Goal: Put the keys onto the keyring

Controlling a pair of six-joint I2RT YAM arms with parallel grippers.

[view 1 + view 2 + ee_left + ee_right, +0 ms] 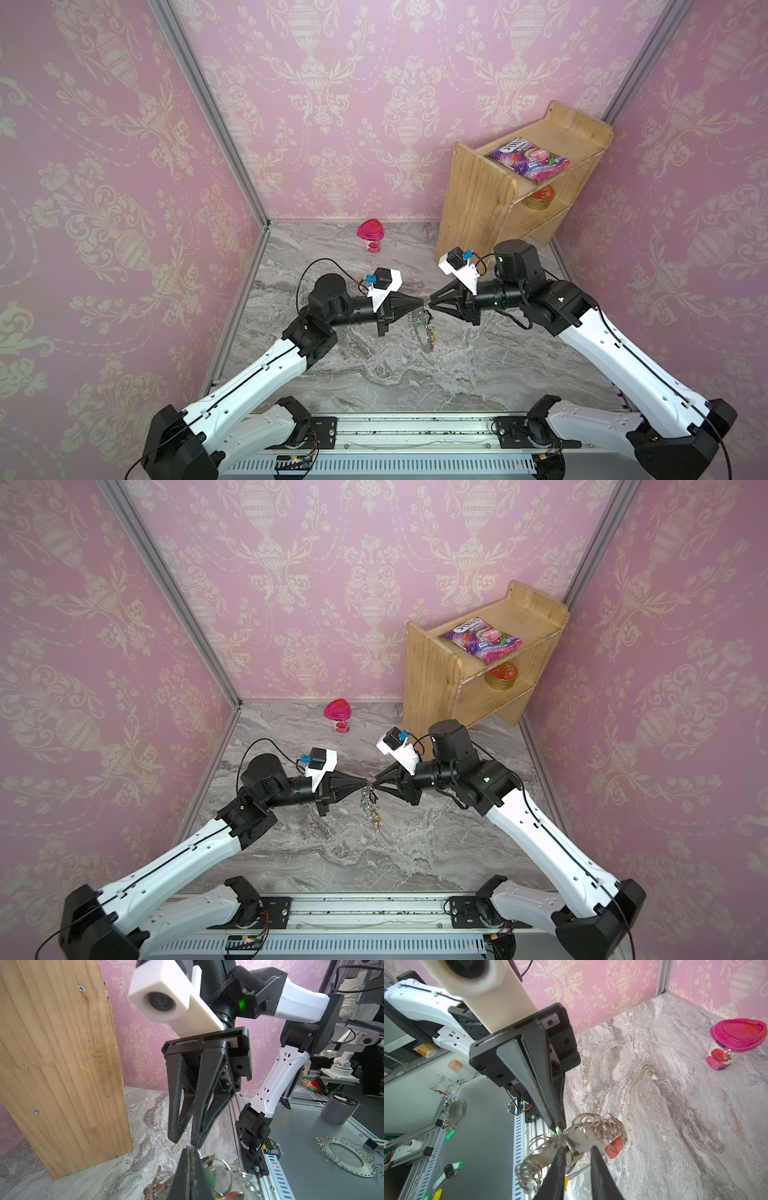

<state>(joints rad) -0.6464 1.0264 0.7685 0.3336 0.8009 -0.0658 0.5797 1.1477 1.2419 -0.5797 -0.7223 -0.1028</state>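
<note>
Right wrist view: left gripper [558, 1126] pressed together on the keyring [578, 1137], which hangs over the marble tabletop [675, 1105]. Right gripper [186, 1142] slightly spread at the rings [600, 1124], clamping nothing visible. Black-tagged key not made out. Advice: steady the keyring, work one ring only.

keyring [422, 330], flat grey ring-fringed plate, hanging upright, top edge gripped

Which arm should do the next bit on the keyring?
Probably the right. The left hand is shut on the keyring, holding it up, so it is busy. The right hand is open, its tips right at the rings.
</note>
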